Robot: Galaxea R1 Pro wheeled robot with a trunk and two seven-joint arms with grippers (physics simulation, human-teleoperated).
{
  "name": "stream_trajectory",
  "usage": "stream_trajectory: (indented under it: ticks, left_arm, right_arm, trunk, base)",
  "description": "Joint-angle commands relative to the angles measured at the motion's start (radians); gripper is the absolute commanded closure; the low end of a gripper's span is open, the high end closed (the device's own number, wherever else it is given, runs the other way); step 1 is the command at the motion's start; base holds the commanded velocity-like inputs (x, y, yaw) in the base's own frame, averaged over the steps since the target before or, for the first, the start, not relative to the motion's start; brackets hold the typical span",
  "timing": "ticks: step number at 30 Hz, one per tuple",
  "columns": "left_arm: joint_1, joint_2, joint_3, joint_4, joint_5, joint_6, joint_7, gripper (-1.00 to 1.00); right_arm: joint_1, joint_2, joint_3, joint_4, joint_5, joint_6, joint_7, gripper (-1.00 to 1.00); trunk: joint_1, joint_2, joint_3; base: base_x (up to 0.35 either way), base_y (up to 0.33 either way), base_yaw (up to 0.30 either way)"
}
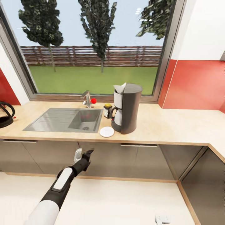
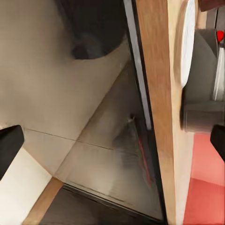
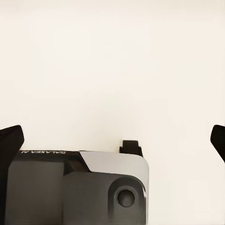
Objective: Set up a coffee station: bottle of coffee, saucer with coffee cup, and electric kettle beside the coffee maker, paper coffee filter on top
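The coffee maker point(image 1: 127, 107) stands on the kitchen countertop point(image 1: 175, 125) right of the sink, with the paper coffee filter point(image 1: 120, 88) on its top. The bottle of coffee point(image 1: 107, 110) is just left of it. The saucer point(image 1: 107, 132) lies bare in front, also seen edge-on as the saucer point(image 2: 187, 42). The electric kettle point(image 1: 4, 114) is at the counter's far left. My left gripper point(image 1: 88, 153) hangs below the counter edge before the cabinets; its fingertips point(image 2: 9, 145) are wide apart, nothing between. A small whitish part of the gripper shows too. My right gripper point(image 3: 112, 140) is open, low.
A steel sink point(image 1: 67, 120) with a faucet and red knob point(image 1: 93, 101) is set into the counter under the window. Grey cabinet fronts point(image 1: 140, 159) run below, turning a corner at the right. Part of the right gripper point(image 1: 162, 220) shows over the pale floor.
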Motion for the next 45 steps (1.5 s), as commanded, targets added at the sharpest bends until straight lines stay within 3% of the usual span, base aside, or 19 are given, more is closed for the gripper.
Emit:
stream_trajectory:
  ticks: [1,2,3,5,8,11,12,13,14,18,20,24,25,26,28,32,39,41,45]
  left_arm:
    - [0.019,0.003,0.006,0.001,0.005,0.009,-0.017,-1.00]
    - [0.052,0.016,0.007,0.001,0.005,0.010,-0.038,-1.00]
    - [0.138,0.061,0.002,0.003,0.003,0.011,-0.105,-1.00]
    - [0.179,0.077,0.001,0.003,-0.001,0.011,-0.136,-1.00]
    - [0.279,0.113,0.000,0.007,-0.070,0.001,-0.199,-1.00]
    - [0.328,0.125,0.000,0.034,-0.217,-0.037,-0.213,-1.00]
    - [0.333,0.126,0.000,0.042,-0.247,-0.051,-0.214,-1.00]
    - [0.340,0.128,0.000,0.060,-0.308,-0.086,-0.216,-1.00]
    - [0.343,0.128,0.000,0.070,-0.337,-0.105,-0.217,-1.00]
    - [0.351,0.130,0.000,0.150,-0.519,-0.207,-0.219,-1.00]
    - [0.353,0.131,0.000,0.202,-0.639,-0.256,-0.219,-1.00]
    - [0.354,0.133,0.001,0.256,-0.782,-0.322,-0.218,-1.00]
    - [0.354,0.133,0.001,0.279,-0.835,-0.354,-0.216,-1.00]
    - [0.354,0.135,0.003,0.355,-0.953,-0.449,-0.210,-1.00]
    - [0.354,0.142,0.005,0.388,-0.980,-0.483,-0.208,-1.00]
    - [0.354,0.206,0.010,0.444,-1.007,-0.528,-0.207,-1.00]
    - [0.354,0.212,0.000,0.494,-1.014,-0.538,-0.211,-1.00]
    - [0.354,0.210,-0.001,0.494,-1.017,-0.537,-0.217,-1.00]
    - [0.354,0.210,-0.001,0.494,-1.017,-0.537,-0.217,-1.00]
  right_arm:
    - [-0.001,0.000,-0.009,0.000,0.010,0.001,0.003,-1.00]
    - [-0.001,0.000,-0.009,-0.001,0.010,0.001,0.003,-1.00]
    - [-0.001,0.000,-0.009,-0.001,0.010,0.001,0.003,-1.00]
    - [-0.001,0.000,-0.009,-0.001,0.010,0.001,0.003,-1.00]
    - [-0.001,-0.001,-0.010,-0.001,0.009,0.000,0.003,-1.00]
    - [-0.001,-0.002,-0.010,-0.002,0.008,-0.001,0.003,-1.00]
    - [-0.001,-0.002,-0.010,-0.002,0.008,-0.001,0.003,-1.00]
    - [-0.001,-0.002,-0.010,-0.002,0.008,-0.001,0.003,-1.00]
    - [-0.001,-0.003,-0.010,-0.002,0.008,-0.001,0.003,-1.00]
    - [-0.001,-0.007,-0.010,-0.002,0.007,-0.002,0.003,-1.00]
    - [-0.001,-0.008,-0.010,-0.002,0.007,-0.002,0.003,-1.00]
    - [-0.001,-0.009,-0.010,-0.002,0.007,-0.002,0.003,-1.00]
    - [-0.001,-0.009,-0.010,-0.002,0.007,-0.002,0.003,-1.00]
    - [-0.001,-0.009,-0.010,-0.002,0.007,-0.002,0.003,-1.00]
    - [-0.001,-0.010,-0.010,-0.002,0.007,-0.002,0.003,-1.00]
    - [-0.001,-0.019,-0.012,-0.003,0.004,-0.002,0.001,-1.00]
    - [-0.001,-0.025,-0.013,-0.003,0.004,-0.003,0.000,-1.00]
    - [-0.001,-0.054,-0.012,-0.002,0.004,-0.003,0.000,-1.00]
    - [0.007,-0.075,-0.012,-0.002,0.005,-0.002,0.001,-1.00]
  trunk:
    - [0.000,-0.002,-0.002]
    - [0.000,-0.002,-0.002]
    - [0.000,-0.002,-0.002]
    - [0.000,-0.002,-0.002]
    - [0.000,-0.002,-0.002]
    - [0.000,-0.002,-0.002]
    - [0.000,-0.002,-0.002]
    - [0.000,-0.002,-0.002]
    - [0.000,-0.002,-0.002]
    - [0.000,-0.002,-0.002]
    - [0.000,-0.002,-0.002]
    - [0.000,-0.002,-0.002]
    - [0.000,-0.002,-0.002]
    - [0.000,-0.002,-0.002]
    - [0.000,-0.002,-0.002]
    - [0.000,-0.002,-0.002]
    - [0.000,-0.002,-0.002]
    - [0.000,-0.002,-0.002]
    - [0.000,-0.002,-0.004]
  base:
    - [-0.162,0.001,0.000]
    - [-0.083,0.000,0.000]
    - [-0.017,0.000,0.000]
    - [-0.010,0.000,0.000]
    - [-0.003,0.000,0.000]
    - [0.000,0.000,0.000]
    - [0.000,0.000,0.000]
    - [0.000,0.000,0.000]
    - [0.000,0.000,0.000]
    - [0.000,0.000,0.000]
    - [0.000,0.000,0.000]
    - [0.000,0.000,0.000]
    - [0.000,0.000,0.000]
    - [0.000,0.000,0.000]
    - [0.000,0.000,0.000]
    - [0.000,0.000,0.000]
    - [0.000,0.000,0.090]
    - [0.000,0.000,0.269]
    - [0.000,0.000,0.273]
